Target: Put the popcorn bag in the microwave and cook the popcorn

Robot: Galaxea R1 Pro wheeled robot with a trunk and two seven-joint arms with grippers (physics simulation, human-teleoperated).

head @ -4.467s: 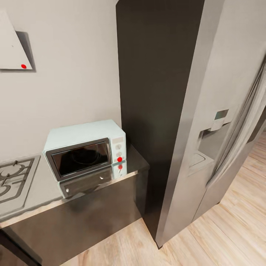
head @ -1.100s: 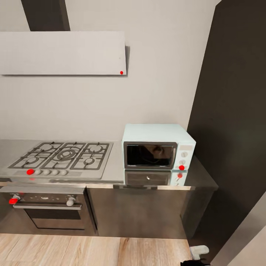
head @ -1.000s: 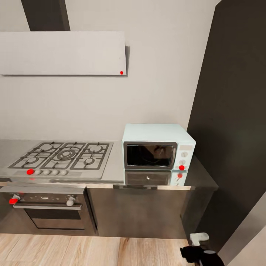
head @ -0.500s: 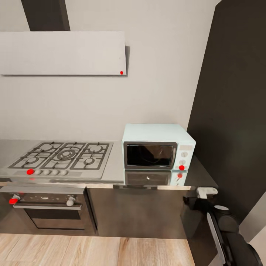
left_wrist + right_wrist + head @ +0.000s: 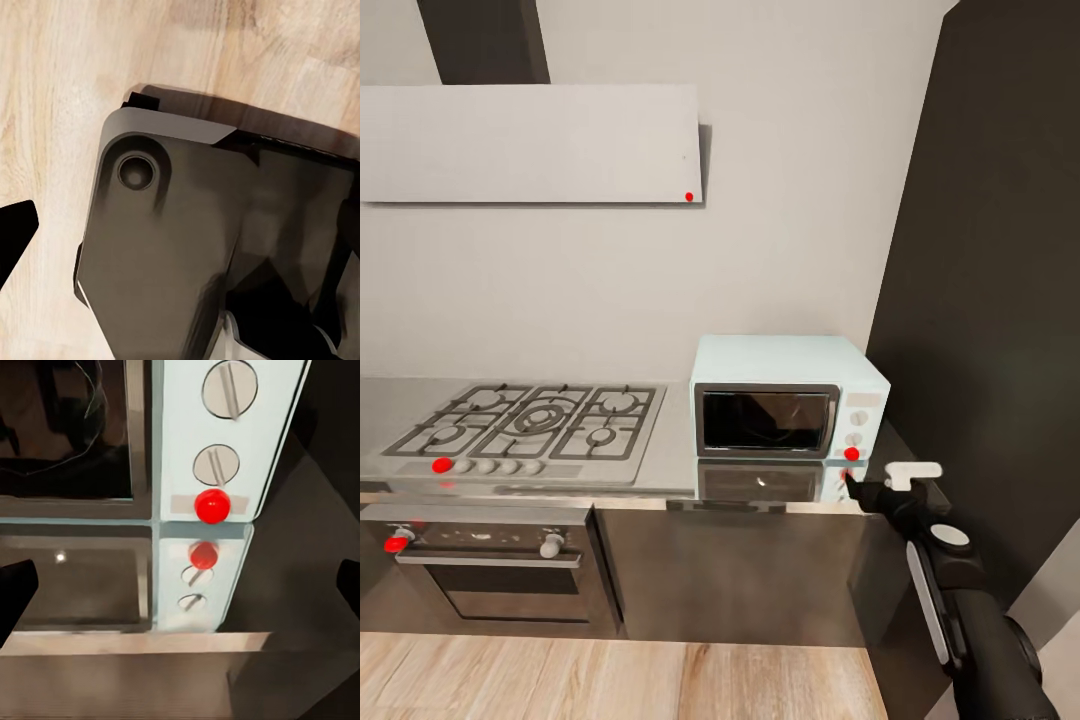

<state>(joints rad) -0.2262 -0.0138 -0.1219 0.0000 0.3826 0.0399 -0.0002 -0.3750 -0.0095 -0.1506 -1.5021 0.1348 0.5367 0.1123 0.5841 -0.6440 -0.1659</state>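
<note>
where glossy: boxy pale microwave (image 5: 788, 408)

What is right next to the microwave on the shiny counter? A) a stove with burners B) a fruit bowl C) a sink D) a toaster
A: the stove with burners is set into the countertop just beside the microwave, on the robot's left.

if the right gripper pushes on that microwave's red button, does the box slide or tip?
Probably slides before it tips: the microwave is a low, wide box sitting flat on the glossy countertop, which looks slick. It looks small and likely light, so a firm push from the right gripper on the red button may shift it backward.
</note>
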